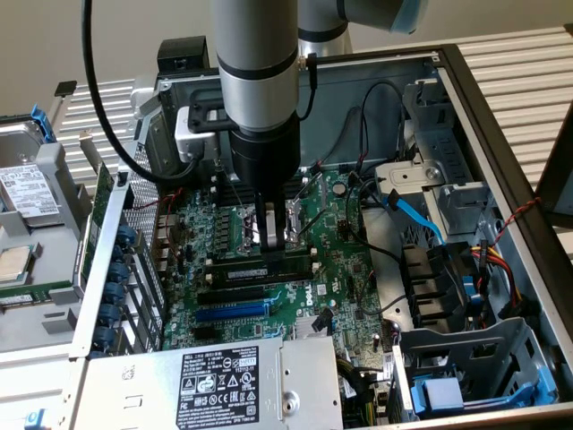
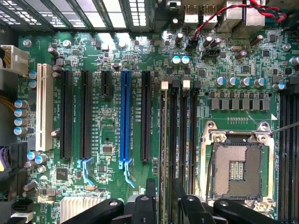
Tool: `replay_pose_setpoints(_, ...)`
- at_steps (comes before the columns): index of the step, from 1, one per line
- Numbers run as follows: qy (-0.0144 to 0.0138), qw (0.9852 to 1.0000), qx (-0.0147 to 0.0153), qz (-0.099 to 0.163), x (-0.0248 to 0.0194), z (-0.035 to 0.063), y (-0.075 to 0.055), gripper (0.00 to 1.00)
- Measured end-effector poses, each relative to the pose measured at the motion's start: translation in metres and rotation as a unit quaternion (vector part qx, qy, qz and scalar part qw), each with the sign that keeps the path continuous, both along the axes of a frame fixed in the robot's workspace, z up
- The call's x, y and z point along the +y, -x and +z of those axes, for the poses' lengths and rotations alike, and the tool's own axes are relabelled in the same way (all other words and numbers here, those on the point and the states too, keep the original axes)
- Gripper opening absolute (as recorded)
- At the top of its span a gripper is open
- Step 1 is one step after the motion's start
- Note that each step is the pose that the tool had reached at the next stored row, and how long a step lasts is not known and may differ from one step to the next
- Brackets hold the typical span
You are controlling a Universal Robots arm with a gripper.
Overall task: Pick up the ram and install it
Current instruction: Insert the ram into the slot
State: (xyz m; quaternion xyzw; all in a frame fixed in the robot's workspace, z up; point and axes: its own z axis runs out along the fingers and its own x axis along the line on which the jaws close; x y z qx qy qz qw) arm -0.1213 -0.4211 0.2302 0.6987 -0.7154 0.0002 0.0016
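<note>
Seemingly installing: my claw (image 2: pixel 162 189) stands apart astride the ram (image 2: pixel 163 140), sitting in its slot (image 2: pixel 164 85); seating fully calls for a straight, even push.

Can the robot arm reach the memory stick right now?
Probably yes. The end effector hangs just over the ram, with an open finger on either side of it, and no cable crosses between them.
</note>
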Motion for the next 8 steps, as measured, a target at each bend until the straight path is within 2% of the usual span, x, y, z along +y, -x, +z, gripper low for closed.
replay_pose_setpoints(8, 0.0000, 1.0000, -0.0001, 0.000, 0.0000, 0.0101, 0.000, 0.28)
